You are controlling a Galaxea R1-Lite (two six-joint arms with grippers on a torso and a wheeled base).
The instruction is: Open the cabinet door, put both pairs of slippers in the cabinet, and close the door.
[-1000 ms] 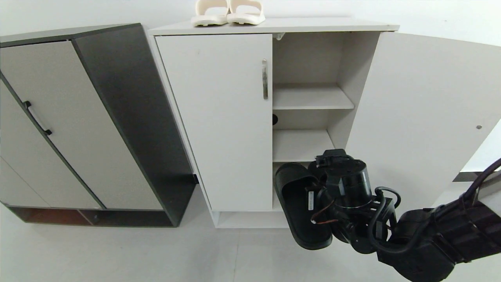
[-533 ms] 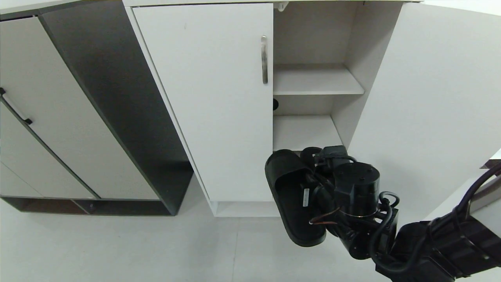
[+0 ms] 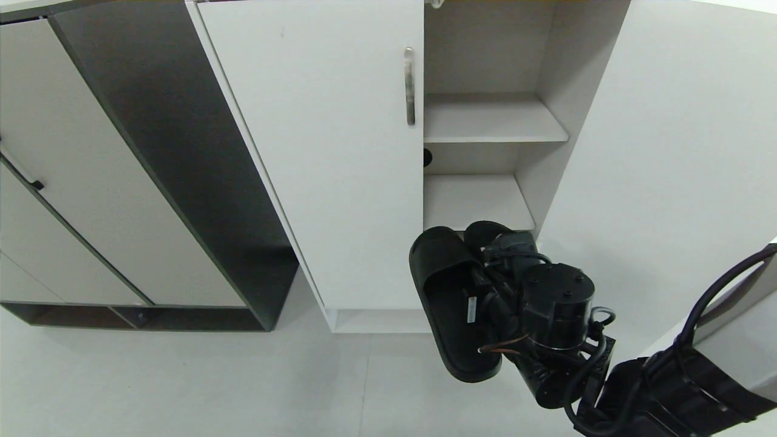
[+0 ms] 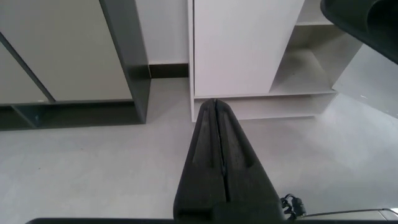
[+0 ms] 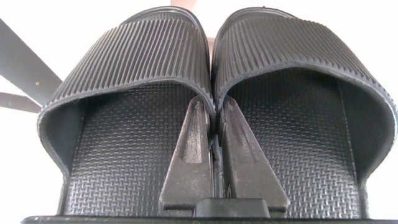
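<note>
Gripping black slippers (image 3: 452, 303) — right gripper (image 5: 212, 106) fingers clamped on their inner edges, lower centre | cabinet door (image 3: 668, 152) open at right | left gripper (image 4: 216, 107) fingers together

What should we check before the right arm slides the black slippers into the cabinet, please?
1. Right door swung open: ok.
2. Right hand shut on the black slippers, pinching both inner walls together: ok.
3. Bottom compartment bare: ok.
4. Shelf just above it bare: ok.
5. Slippers clear the edge of the shut left door: cannot tell, they overlap it in the head view.
6. Left hand shut, over the floor, away from the opening: ok.
</note>
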